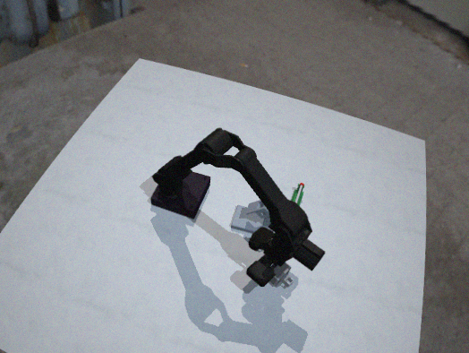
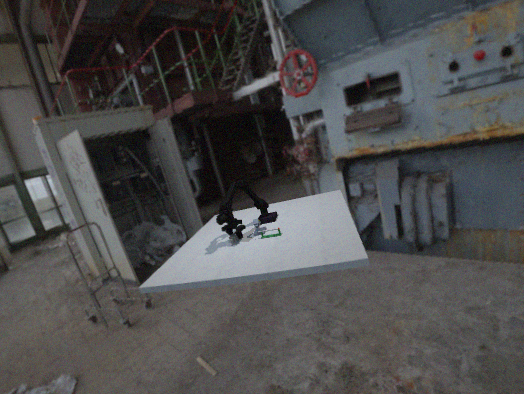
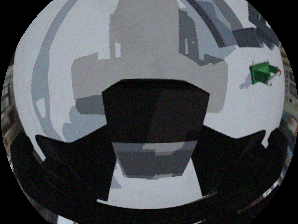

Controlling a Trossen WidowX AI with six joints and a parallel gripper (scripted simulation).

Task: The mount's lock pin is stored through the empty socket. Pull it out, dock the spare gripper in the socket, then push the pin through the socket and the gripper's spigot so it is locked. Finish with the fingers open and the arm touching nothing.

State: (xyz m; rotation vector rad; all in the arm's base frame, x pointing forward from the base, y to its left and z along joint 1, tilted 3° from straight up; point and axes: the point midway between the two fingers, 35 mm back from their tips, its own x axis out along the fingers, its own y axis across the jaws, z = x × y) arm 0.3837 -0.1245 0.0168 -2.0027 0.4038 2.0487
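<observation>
Claw point(image 1: 272, 264) point(image 2: 236, 232) point(image 3: 152, 121) clenched on the grey blocky spare gripper point(image 1: 282, 276) point(image 3: 152, 121), whose pronged end juts out in the top view. The piece sits off the grey angular mount point(image 1: 249, 218) point(image 2: 256, 223), so undocked. Mount stands on the pale flat worktop point(image 1: 358, 188) point(image 2: 315, 225) point(image 3: 250, 107), partly hidden by the black jointed arm point(image 1: 261, 181) point(image 2: 241, 185); socket interior unreadable. Near the mount, a slim green frame point(image 1: 294, 197) point(image 2: 271, 235) point(image 3: 261, 73) with a red-tipped pale rod, seemingly the lock pin point(image 1: 301, 188). Farther off, the arm's dark purple base point(image 1: 199, 188) point(image 2: 268, 217).
</observation>
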